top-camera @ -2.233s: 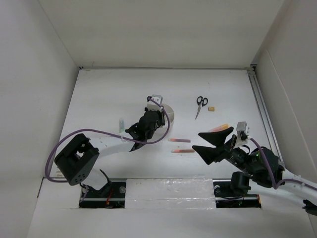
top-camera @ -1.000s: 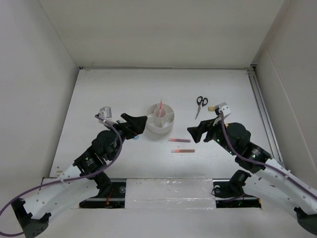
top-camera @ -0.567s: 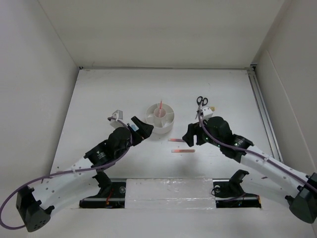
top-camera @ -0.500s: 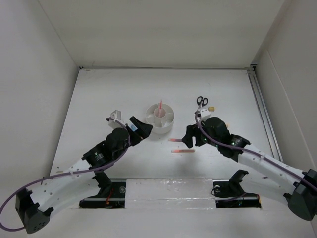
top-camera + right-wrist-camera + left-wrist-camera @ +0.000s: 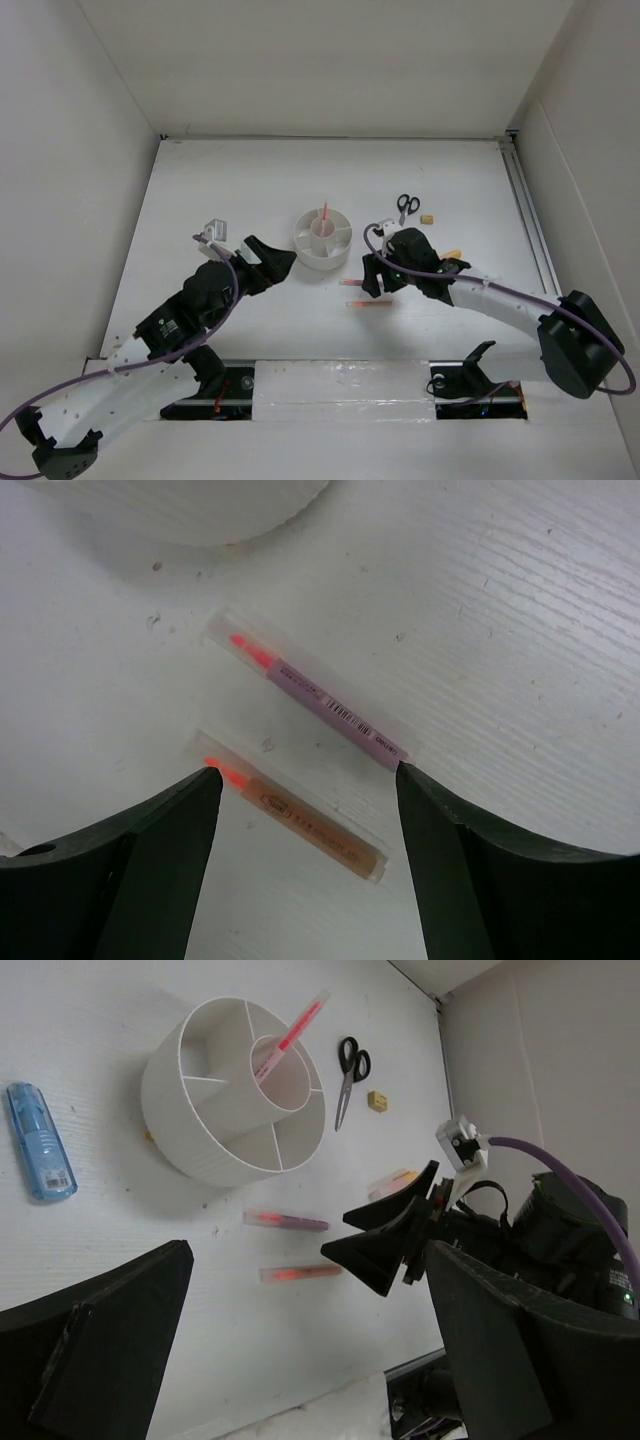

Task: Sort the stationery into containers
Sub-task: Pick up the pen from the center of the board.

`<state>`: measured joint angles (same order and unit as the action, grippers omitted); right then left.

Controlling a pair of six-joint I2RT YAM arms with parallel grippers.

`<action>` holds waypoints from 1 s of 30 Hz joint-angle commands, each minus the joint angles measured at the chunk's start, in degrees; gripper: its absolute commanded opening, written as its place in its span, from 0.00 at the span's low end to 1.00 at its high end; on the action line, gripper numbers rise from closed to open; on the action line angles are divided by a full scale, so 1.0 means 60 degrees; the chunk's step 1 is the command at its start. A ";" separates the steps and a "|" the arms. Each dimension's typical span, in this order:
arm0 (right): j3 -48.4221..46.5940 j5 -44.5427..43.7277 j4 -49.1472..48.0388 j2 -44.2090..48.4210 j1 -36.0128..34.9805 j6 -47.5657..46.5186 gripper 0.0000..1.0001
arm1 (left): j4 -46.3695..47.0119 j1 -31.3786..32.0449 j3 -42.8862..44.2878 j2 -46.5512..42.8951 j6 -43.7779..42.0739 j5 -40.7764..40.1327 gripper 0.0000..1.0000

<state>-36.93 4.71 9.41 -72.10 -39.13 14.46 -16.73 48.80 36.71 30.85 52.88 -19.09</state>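
R claw (image 5: 372, 282) moved over 2 slim clear-cased pens (image 5: 310, 692) | jaws wide, empty | L claw (image 5: 278, 262) wide, empty

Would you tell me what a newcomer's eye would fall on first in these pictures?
Most likely the round white organizer at the middle of the table, with one pink pen leaning out of its centre cup. Next comes the right pincer, jaws apart, hanging over a purple pen and a brown pen that lie side by side on the organizer's near side. Black-handled scissors lie apart, to the organizer's right.
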 commanded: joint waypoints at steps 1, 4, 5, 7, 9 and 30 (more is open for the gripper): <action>-0.0568 0.0563 -0.0807 -0.0331 0.0121 -0.0548 0.76 | -0.0375 0.0041 0.0488 -0.0350 -0.0683 -0.0041 1.00; -0.0846 0.0840 -0.0909 -0.0479 -0.0009 -0.0857 0.76 | -0.0594 0.0041 0.0576 -0.0454 -0.1137 0.0150 1.00; -0.0934 0.0841 -0.0909 -0.0610 -0.0011 -0.1075 0.76 | -0.0595 0.0041 0.0576 -0.0541 -0.1225 0.0150 1.00; -0.1197 0.0929 -0.0909 -0.0859 -0.0098 -0.1077 0.76 | -0.0872 0.0041 0.0679 -0.0542 -0.1371 0.0150 1.00; -0.1490 0.0842 -0.0603 -0.1327 -0.0099 -0.1179 0.76 | -0.0874 0.0041 0.0679 -0.0644 -0.1474 0.0397 1.00; -0.1302 0.0856 -0.0615 -0.2442 0.0004 -0.0140 0.72 | -0.0302 0.0041 0.0679 -0.1026 -0.1841 0.1190 1.00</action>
<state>-45.93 9.89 8.86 -86.67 -39.07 10.61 -21.06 48.80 38.61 25.32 42.85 -12.99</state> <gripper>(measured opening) 0.719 0.997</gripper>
